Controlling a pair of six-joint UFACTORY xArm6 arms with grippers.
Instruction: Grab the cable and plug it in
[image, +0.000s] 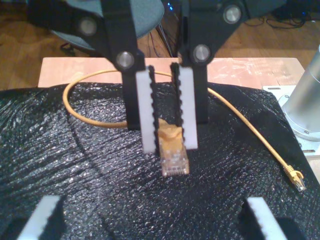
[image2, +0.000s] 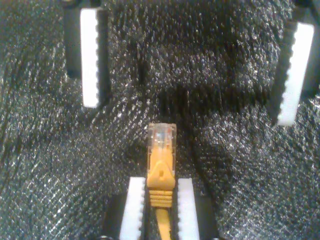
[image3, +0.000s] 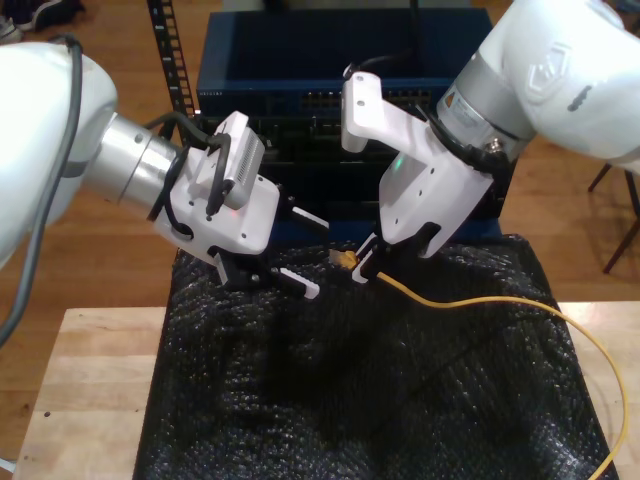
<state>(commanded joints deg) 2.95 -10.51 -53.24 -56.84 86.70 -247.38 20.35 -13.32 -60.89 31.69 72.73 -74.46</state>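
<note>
Clamped on the cable's (image3: 500, 300) plug (image2: 161, 137) with my second claw (image2: 160, 182), above the mat (image3: 350, 400) mid-scene. Facing it with my first claw (image3: 310, 257) wide open, empty. Seen through the first wrist view: other plug (image: 298, 181) lying on mat.

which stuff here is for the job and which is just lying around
Job: yellow cable, its clear plug clamped in my second gripper, my open first gripper, blue network switch (likely socket).
Lying about: black padded sheet, wooden table, office chair.
</note>
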